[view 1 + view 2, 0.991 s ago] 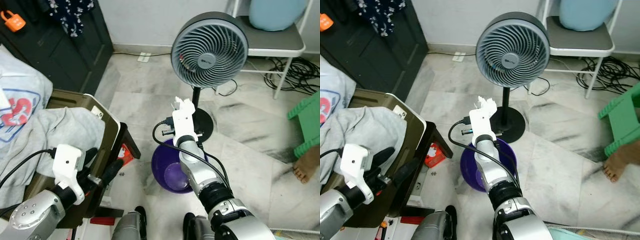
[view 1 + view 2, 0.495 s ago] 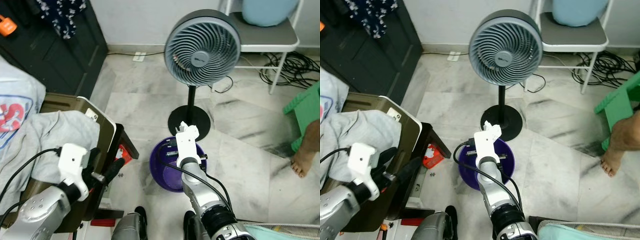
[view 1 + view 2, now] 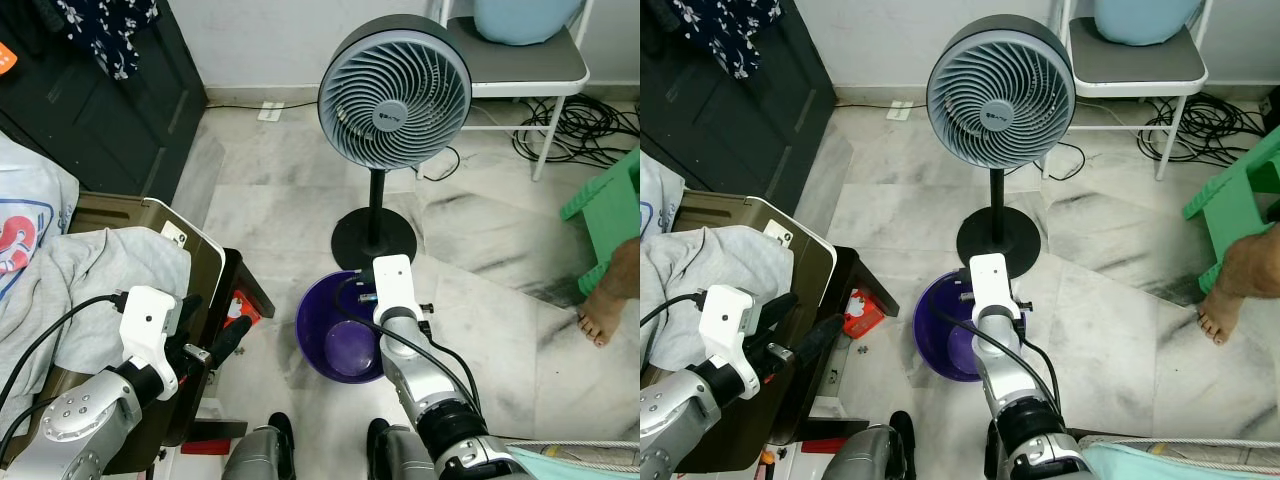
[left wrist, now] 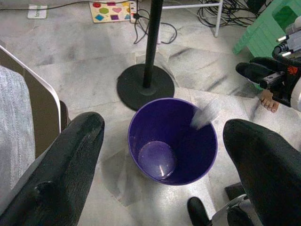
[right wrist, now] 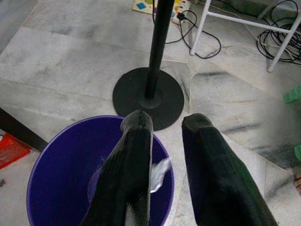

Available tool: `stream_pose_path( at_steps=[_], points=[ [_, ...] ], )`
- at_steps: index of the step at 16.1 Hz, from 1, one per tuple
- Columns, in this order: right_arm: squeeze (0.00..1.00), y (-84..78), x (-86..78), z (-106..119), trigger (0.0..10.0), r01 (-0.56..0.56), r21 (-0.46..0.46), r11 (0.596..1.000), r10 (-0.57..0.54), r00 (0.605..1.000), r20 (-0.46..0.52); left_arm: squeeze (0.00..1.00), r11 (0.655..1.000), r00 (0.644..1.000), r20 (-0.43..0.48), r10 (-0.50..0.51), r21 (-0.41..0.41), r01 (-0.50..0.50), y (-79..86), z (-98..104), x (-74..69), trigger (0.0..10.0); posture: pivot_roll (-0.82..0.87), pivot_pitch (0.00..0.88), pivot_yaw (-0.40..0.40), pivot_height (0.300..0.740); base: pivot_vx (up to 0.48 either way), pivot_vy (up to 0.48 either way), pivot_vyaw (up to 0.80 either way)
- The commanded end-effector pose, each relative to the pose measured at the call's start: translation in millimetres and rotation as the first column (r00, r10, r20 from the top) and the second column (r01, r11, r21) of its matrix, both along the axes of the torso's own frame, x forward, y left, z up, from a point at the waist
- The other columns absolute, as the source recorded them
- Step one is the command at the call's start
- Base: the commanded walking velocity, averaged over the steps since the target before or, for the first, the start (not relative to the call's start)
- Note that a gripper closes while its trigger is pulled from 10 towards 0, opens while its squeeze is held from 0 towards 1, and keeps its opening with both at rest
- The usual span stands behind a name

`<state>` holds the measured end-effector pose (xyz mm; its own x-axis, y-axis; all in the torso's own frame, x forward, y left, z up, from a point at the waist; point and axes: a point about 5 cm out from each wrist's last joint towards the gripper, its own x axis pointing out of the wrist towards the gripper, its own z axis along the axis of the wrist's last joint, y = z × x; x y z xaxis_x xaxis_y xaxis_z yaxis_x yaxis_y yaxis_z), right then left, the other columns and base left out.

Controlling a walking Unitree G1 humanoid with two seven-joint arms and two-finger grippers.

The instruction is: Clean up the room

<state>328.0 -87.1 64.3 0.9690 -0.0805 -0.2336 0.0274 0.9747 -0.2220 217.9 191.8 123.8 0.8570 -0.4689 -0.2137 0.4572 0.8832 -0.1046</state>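
We find the right end effector (image 5: 162, 155) held over the far rim of the purple bin (image 3: 340, 335), which stands on the marble floor (image 3: 480, 250) just near of the fan's (image 3: 393, 92) round black base (image 5: 148, 96). Its fingers (image 5: 129, 160) are spread, with a small gap between them and nothing pinched. In the right wrist view a pale scrap (image 5: 160, 172) shows beside one finger, inside the bin; the left wrist view records the same pale scrap (image 4: 205, 114), blurred, against the bin's inner wall. We cannot tell whether it is resting or in the air.

The left end effector (image 4: 160, 155) sits at the near left, beside the brown chair (image 3: 215, 265) draped with grey cloth (image 3: 95, 275). Its fingers are spread wide and hold nothing; its wrist view looks between them at the bin.

A red packet (image 3: 243, 305) lies on the floor between chair and bin. At far right we note a white chair (image 3: 520, 70), tangled cables (image 3: 580, 125), a green stool (image 3: 605, 215) and a person's bare foot (image 3: 608, 315)
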Motion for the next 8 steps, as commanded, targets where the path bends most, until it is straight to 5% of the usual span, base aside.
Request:
stream_pose_path(
  at_steps=[1,8],
  points=[
    [1.0,2.8,-0.6,-1.9,10.0,0.002,0.012,1.0,-0.002,1.0,-0.006,0.0,1.0,1.0,-0.01,0.009,0.014,-0.009,4.8,-1.7,-4.0,10.0,0.08,0.328,0.133,0.74,0.0,0.0,0.0],
    [1.0,6.8,10.3,35.3,10.0,-0.038,0.084,0.996,0.027,0.99,0.138,0.0,1.0,0.999,0.031,0.031,0.002,-0.031,1.2,1.5,8.3,10.0,0.05,0.263,0.119,0.74,0.0,0.0,0.0]
  ],
)
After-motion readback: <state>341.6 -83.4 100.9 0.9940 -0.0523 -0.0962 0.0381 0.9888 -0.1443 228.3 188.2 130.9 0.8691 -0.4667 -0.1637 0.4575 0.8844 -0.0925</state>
